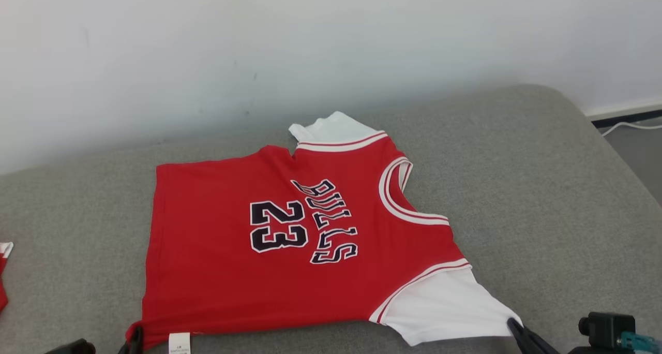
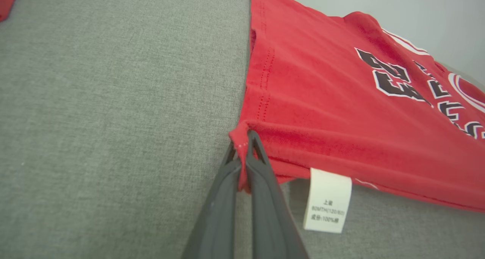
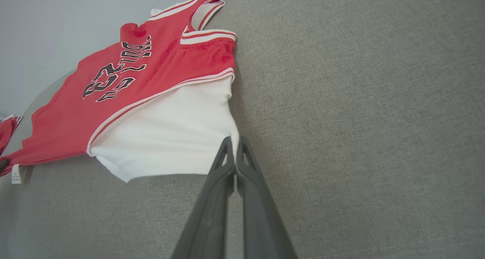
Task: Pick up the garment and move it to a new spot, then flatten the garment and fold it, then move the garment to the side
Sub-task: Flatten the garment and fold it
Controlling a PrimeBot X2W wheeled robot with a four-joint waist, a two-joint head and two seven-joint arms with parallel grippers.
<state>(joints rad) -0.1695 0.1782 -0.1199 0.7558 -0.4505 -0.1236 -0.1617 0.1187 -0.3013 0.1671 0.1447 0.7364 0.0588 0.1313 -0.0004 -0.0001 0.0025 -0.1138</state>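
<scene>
A grey fabric surface (image 1: 543, 188) meets a pale wall (image 1: 207, 43). The garment (image 1: 217, 271), a red jersey numbered 23, lies spread flat on it. The left pincer (image 2: 242, 145) is clenched on the garment's red hem corner, beside its white label (image 2: 326, 200). The right pincer (image 3: 234, 147) grips the tip of the garment's white sleeve (image 3: 170, 138).

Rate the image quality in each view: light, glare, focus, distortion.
Head view: soft, even light, no glare, print on the jersey sharp. Left wrist view: text on the care label legible, weave of the cushion crisp. Right wrist view: scene tilted by the camera angle, faint shadow under the white sleeve.
</scene>
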